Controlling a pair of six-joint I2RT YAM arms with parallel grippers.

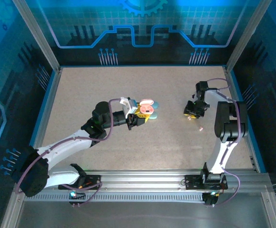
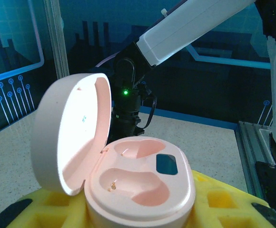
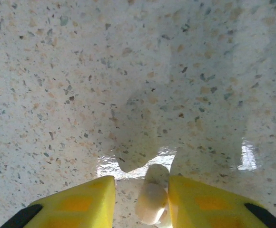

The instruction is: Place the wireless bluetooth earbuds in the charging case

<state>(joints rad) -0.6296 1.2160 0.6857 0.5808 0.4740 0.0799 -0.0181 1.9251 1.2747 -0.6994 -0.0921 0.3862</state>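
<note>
Right claw (image 3: 140, 202): yellow foam pads closing around one glossy whitish earbud (image 3: 151, 199), low over the speckled terrazzo-look bench (image 3: 81, 71). Second small pale earbud (image 1: 200, 128) lies loose on the bench, near the right arm. Left claw (image 1: 142, 118) pressed against the pink oval charging case (image 2: 142, 187), lid hinged open, two molded sockets both empty, smooth matte plastic. A pale blue case (image 1: 156, 110) sits just beside it.

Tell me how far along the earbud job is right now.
Done: the pink case is open, lid up, held by the left end effector; both wells look empty. Not yet in hand: the right end effector is closing around one earbud on the table. Left: gripping and seating it, then the other earbud lying on the table.
</note>
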